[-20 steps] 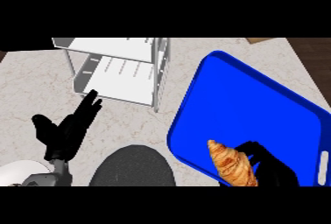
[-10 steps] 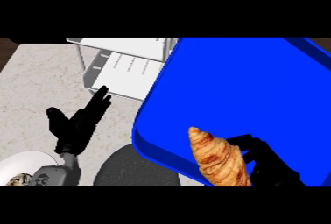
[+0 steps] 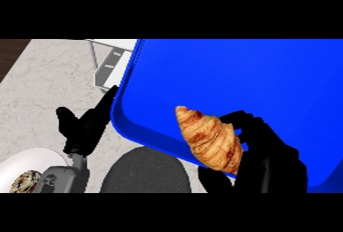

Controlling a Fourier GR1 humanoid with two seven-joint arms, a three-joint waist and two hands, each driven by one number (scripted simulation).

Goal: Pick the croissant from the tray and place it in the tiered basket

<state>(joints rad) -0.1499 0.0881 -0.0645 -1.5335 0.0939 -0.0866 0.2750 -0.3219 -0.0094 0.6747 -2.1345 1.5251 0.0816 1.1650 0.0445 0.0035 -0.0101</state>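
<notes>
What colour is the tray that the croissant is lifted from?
The tray is bright blue; the head view shows it.

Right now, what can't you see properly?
All in the head view:
- tiered basket: mostly behind the blue tray, cut by the top edge.
- plate: cut off at the lower left; its round food too small to name.
</notes>
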